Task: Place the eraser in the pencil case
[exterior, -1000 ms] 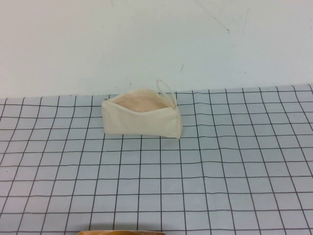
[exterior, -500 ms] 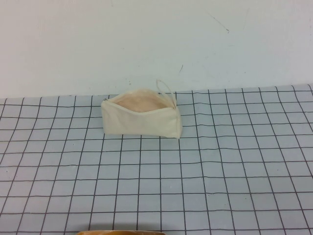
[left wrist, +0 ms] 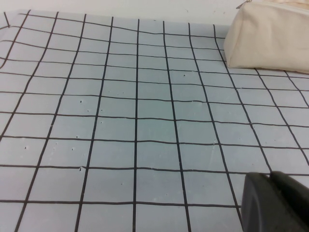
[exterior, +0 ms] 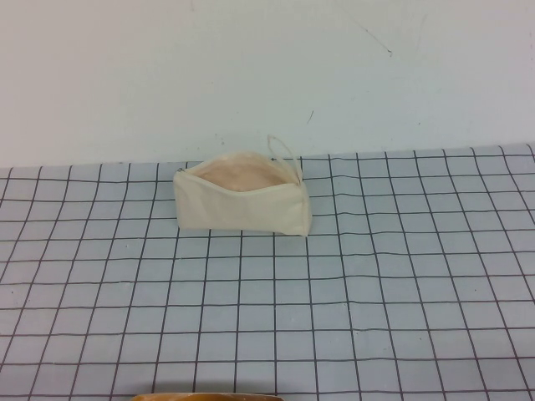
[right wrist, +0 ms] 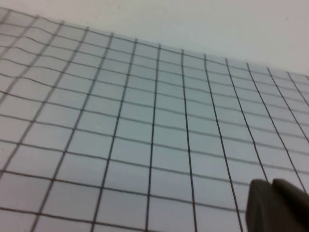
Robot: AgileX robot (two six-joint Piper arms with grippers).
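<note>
The cream-white pencil case [exterior: 242,205] stands on the grid mat near the back, its zipper top open on the pinkish-beige lining, with its loop cord [exterior: 282,147] sticking up at the right end. It also shows in the left wrist view [left wrist: 268,39]. The eraser is not in view in any frame. My left gripper [left wrist: 269,176] is low over bare mat, well short of the case, its dark fingers pressed together and empty. My right gripper [right wrist: 271,183] is over bare mat too, fingers together and empty. Neither arm shows in the high view.
The grey-blue grid mat [exterior: 351,284] covers the table up to the white wall [exterior: 251,67]. A thin orange-brown edge [exterior: 209,396] shows at the bottom middle of the high view.
</note>
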